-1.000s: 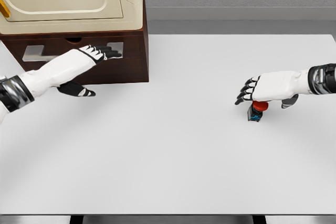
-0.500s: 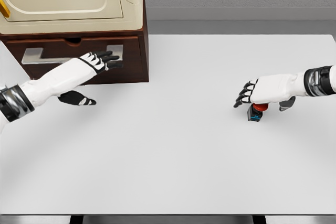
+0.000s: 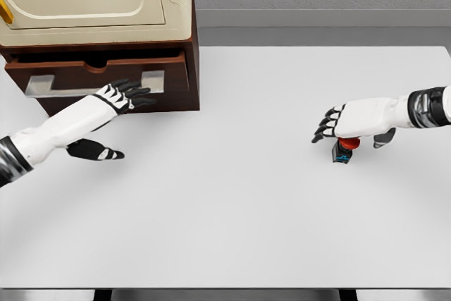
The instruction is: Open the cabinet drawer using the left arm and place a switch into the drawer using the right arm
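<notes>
Head view is showing the left robot hand [image 3: 121, 94] reaching to the silver handle [image 3: 91, 82] of the cabinet drawer [image 3: 99, 79], fingers stretched out and laying on it, not closed around it. The drawer is standing partly pulled out. On the white worktop [image 3: 232, 202], the right robot hand [image 3: 337, 123] is hovering with loosely curled fingers directly over the switch [image 3: 344, 149], holding nothing.

Bright, even light from overhead, soft and without glare. The left hand [image 3: 120, 95] throws a faint shadow onto the table [image 3: 232, 202] just below its forearm. Beneath the right hand [image 3: 345, 121] sits a smaller shadow. Everything is sharp, edges undistorted.
</notes>
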Controlling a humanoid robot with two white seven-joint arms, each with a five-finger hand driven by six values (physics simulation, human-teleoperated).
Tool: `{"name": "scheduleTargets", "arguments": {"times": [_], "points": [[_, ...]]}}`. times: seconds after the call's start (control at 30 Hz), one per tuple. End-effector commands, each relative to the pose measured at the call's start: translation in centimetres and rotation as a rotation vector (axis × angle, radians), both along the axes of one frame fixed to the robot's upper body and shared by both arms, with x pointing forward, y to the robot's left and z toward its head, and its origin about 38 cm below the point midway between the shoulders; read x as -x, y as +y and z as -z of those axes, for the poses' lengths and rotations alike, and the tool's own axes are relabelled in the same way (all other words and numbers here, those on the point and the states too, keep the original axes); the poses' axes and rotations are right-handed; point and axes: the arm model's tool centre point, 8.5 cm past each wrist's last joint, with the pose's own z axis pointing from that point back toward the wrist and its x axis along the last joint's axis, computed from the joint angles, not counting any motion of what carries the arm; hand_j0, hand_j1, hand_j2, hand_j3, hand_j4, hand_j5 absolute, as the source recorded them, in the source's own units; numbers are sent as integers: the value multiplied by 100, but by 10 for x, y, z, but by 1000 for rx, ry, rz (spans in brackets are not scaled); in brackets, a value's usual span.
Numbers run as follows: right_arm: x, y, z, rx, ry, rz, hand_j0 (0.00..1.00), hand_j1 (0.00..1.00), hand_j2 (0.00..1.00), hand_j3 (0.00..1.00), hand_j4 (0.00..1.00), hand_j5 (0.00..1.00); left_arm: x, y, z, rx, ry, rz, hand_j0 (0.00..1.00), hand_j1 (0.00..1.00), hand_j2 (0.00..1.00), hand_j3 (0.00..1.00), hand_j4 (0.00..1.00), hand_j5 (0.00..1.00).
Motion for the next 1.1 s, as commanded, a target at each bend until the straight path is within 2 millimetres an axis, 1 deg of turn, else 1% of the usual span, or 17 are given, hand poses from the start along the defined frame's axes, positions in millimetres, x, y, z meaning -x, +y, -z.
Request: {"name": "scheduleTargets", "arguments": {"times": [0.0, 0.13, 0.33, 0.5, 0.63, 0.73, 0.83, 0.93, 1.0, 1.07], "points": [[3, 7, -4, -20, -1, -19, 100, 100, 100, 100, 100, 100, -6, 16, -5, -107, -52, -48, 100, 100, 100, 100, 100, 100], [8, 11, -5, -25, 0, -39, 100, 100, 100, 100, 100, 100, 2, 24, 2, -103, -37, -57, 100, 100, 100, 100, 100, 100], [10, 6, -5, -19, 2, -28, 100, 100, 100, 100, 100, 100, 17, 37, 10, -100, -31, -53, 100, 100, 100, 100, 100, 100], [10, 1, -6, -14, 0, -17, 100, 100, 100, 100, 100, 100, 23, 45, 7, -98, -49, -54, 100, 100, 100, 100, 100, 100], [11, 1, -4, -14, 6, -19, 100, 100, 100, 100, 100, 100, 29, 53, 7, -90, -53, -60, 100, 100, 100, 100, 100, 100], [11, 1, -3, -12, 7, -18, 100, 100, 100, 100, 100, 100, 35, 61, 1, -79, -79, -51, 100, 100, 100, 100, 100, 100], [11, 1, -3, -12, 7, -18, 100, 100, 100, 100, 100, 100, 36, 66, -7, -63, -104, -46, 100, 100, 100, 100, 100, 100], [11, -4, -5, -8, 4, -10, 100, 100, 100, 100, 100, 100, 37, 71, -22, -40, -148, -33, 100, 100, 100, 100, 100, 100], [11, -4, -5, -8, 4, -10, 100, 100, 100, 100, 100, 100, 36, 73, -28, -27, -163, -38, 100, 100, 100, 100, 100, 100], [11, -4, -5, -8, 4, -10, 94, 94, 94, 94, 94, 94, 32, 73, -36, -22, -185, -36, 100, 100, 100, 100, 100, 100]]}}
